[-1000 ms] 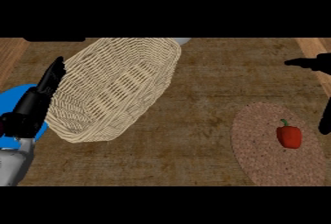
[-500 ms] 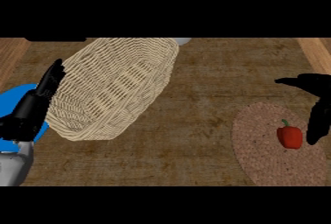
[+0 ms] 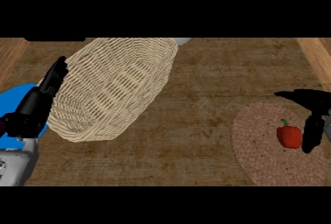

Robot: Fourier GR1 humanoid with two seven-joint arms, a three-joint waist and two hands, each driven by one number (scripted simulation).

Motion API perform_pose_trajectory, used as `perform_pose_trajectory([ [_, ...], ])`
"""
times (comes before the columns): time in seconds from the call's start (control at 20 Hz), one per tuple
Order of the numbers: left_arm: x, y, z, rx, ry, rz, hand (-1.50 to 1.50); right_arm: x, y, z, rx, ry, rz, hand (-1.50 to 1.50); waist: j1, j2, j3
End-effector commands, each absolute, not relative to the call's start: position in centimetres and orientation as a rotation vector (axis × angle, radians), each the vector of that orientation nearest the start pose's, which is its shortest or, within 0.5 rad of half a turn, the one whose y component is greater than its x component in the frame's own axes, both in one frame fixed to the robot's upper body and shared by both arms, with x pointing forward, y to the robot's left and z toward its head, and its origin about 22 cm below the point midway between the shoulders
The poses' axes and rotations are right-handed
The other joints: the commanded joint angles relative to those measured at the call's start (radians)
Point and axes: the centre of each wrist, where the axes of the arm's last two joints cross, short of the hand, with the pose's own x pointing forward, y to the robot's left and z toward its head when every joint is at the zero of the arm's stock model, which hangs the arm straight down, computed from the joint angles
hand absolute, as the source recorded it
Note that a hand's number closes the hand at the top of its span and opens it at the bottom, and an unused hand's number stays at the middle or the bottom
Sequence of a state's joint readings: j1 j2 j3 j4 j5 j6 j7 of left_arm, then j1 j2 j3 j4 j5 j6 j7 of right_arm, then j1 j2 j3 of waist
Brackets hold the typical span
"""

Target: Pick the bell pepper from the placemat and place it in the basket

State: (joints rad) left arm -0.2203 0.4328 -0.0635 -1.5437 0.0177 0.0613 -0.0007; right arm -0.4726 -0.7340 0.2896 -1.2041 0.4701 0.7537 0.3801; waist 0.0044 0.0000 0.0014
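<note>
The right robot hand had lowered beside the bell pepper on the placemat, fingers open and empty; grasp judged imminent, basket transfer outstanding.

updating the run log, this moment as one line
right hand: open, just right of red bell pepper, not holding | pepper: on woven placemat | wicker basket: no pepper inside | left hand: open, left of basket

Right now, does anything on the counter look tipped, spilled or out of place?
Nothing stands out. The bell pepper sits stem-up on the placemat, the basket holds nothing, and the right hand is open just right of the bell pepper.
</note>
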Motion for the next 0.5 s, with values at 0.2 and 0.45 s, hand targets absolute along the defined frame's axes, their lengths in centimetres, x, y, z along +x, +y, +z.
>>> perform_pose_trajectory([
  [0.2, 28.2, 28.4, 5.3, 0.302, -1.724, -0.364, 0.00, 33.5, -34.3, 8.1, -0.614, -0.570, 1.373, -1.50, -0.001, 0.000, -0.001],
  [0.45, 29.5, 29.0, 7.9, 0.308, -1.722, -0.375, 0.00, 33.6, -33.3, 6.4, -0.639, -0.628, 1.364, -1.50, -0.002, 0.000, -0.001],
])
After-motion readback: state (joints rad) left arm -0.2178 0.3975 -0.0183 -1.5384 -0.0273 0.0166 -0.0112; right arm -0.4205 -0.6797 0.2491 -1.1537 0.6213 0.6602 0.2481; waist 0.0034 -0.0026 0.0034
